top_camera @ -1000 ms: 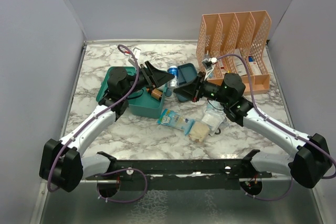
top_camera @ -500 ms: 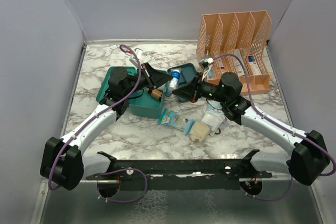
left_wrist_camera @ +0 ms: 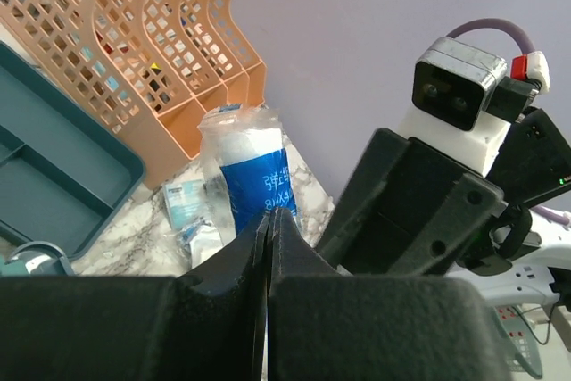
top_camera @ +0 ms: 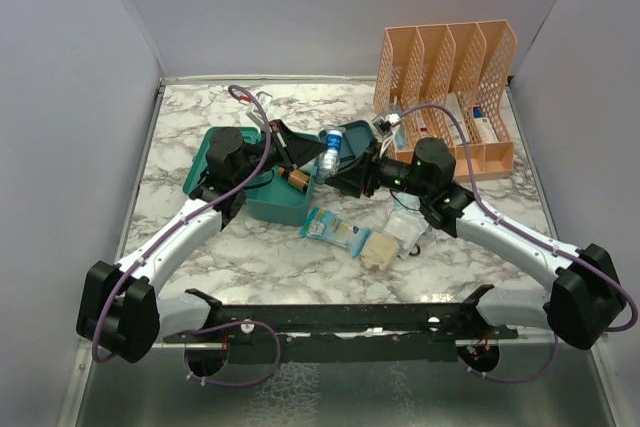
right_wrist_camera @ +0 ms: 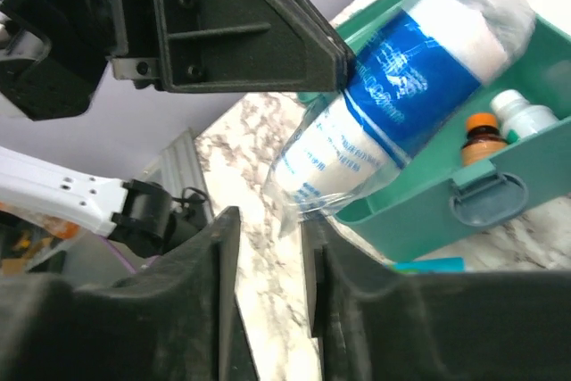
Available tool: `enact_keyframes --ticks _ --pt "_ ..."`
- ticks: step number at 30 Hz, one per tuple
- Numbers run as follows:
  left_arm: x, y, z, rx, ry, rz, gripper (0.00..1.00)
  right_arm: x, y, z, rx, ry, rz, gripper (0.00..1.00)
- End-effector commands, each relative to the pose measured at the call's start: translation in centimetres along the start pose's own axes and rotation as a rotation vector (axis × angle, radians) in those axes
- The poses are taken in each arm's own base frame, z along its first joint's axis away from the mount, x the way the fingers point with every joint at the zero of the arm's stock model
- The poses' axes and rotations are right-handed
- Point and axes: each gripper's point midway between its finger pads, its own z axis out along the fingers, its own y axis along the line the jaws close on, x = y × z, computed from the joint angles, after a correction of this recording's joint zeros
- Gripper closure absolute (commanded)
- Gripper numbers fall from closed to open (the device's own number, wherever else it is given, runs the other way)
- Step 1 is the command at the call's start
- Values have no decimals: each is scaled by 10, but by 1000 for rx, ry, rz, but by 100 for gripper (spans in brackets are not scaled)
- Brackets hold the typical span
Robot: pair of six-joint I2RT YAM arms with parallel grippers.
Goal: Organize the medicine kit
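Observation:
The medicine kit's teal box [top_camera: 272, 203] lies open left of centre, small bottles [right_wrist_camera: 504, 118] inside; its teal insert tray [top_camera: 358, 135] sits further right. A bandage roll [top_camera: 331, 148] in a clear wrapper with a blue label hangs above the box. My left gripper [top_camera: 311, 153] is shut on that wrapper [left_wrist_camera: 254, 176], the fingers [left_wrist_camera: 284, 229] pressed together. In the right wrist view the roll [right_wrist_camera: 401, 100] hangs from the left fingertips [right_wrist_camera: 337, 58] over the box [right_wrist_camera: 446, 194]. My right gripper [top_camera: 352, 175] stands just right of the roll, jaws open [right_wrist_camera: 268, 234] and apart from it.
A peach lattice file organizer [top_camera: 446, 72] holding several boxes stands at the back right. Blue-and-white packets [top_camera: 335, 230], a beige pad [top_camera: 380, 249] and a clear bag [top_camera: 406, 227] lie on the marble table [top_camera: 200, 112] in front of the kit.
The right gripper carried the roll leftward to the left gripper. The left jaws closed on its wrapper, then the right jaws opened and let go.

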Motion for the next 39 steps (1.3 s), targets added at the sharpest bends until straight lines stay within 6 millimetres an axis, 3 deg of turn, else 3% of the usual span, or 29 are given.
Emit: enact_keyframes --ticks 1,5,11,14,19,22,25,28,39 --pt "-10 -1 -4 -23 -43 84 100 -14 -10 -3 79 -49 -4 57" --pt "-21 22 -12 -188 -50 207 100 -21 -17 -9 146 -90 2 48" --pt "-23 75 -46 -529 92 435 100 -24 -27 -16 214 -127 4 48" --pt "-26 91 -60 -632 142 513 100 -21 -33 -16 239 -128 8 48" --pt "-29 111 -64 -729 192 547 100 -15 -44 -13 273 -116 18 48" --pt "-14 113 -54 -683 259 496 100 -12 -49 -11 289 -102 23 48" --pt "2 128 -57 -729 332 432 74 -7 -56 -9 311 -88 30 48" --pt "12 146 -67 -848 363 341 58 -1 -64 -8 336 -73 38 48" --pt "72 175 -90 -992 526 132 30 44 -99 -11 469 23 140 49"
